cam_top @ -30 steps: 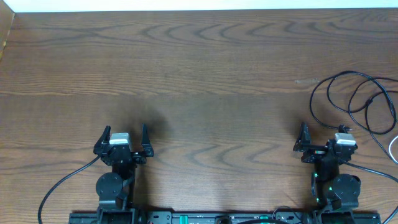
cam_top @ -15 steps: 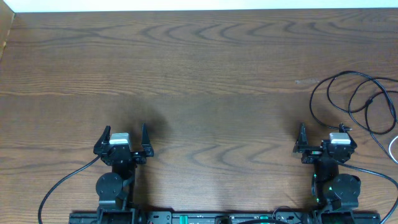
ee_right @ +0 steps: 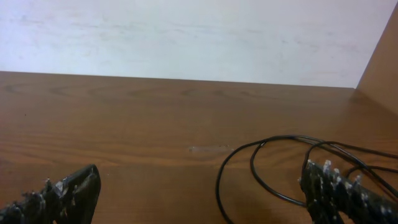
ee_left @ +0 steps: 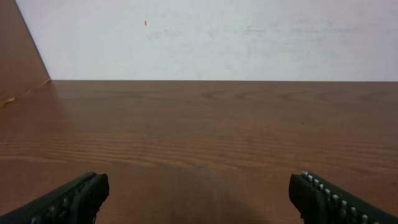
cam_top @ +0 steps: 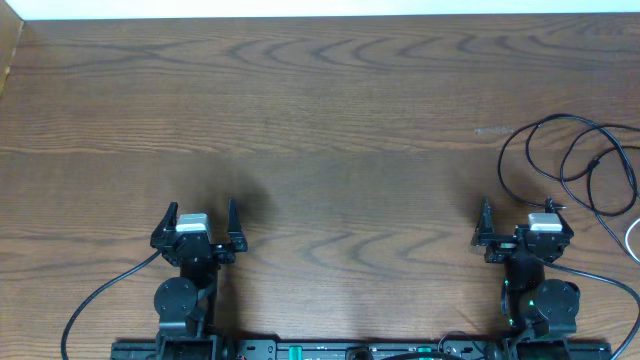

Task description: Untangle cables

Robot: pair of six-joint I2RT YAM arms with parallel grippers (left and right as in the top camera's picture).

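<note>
The cables (cam_top: 572, 158) are thin black cords lying in loose overlapping loops on the table's right side, just beyond my right gripper (cam_top: 525, 216). A pale cord (cam_top: 631, 236) curves at the right edge. In the right wrist view the black loops (ee_right: 260, 167) lie between and ahead of the wide-apart fingers, one strand running close by the right fingertip (ee_right: 316, 180). My right gripper (ee_right: 200, 182) is open and holds nothing. My left gripper (cam_top: 200, 215) is open too, over bare wood far from the cables. The left wrist view shows no cord between its jaws (ee_left: 199, 190).
A white wall (ee_left: 211, 37) runs behind the table's far edge. Wooden side boards stand at the left (ee_left: 22, 56) and at the right (ee_right: 380, 56). Thicker black arm wires (cam_top: 95, 300) trail along the front edge near both bases.
My right gripper has turned slightly in place. The left arm and the cables have not moved.
</note>
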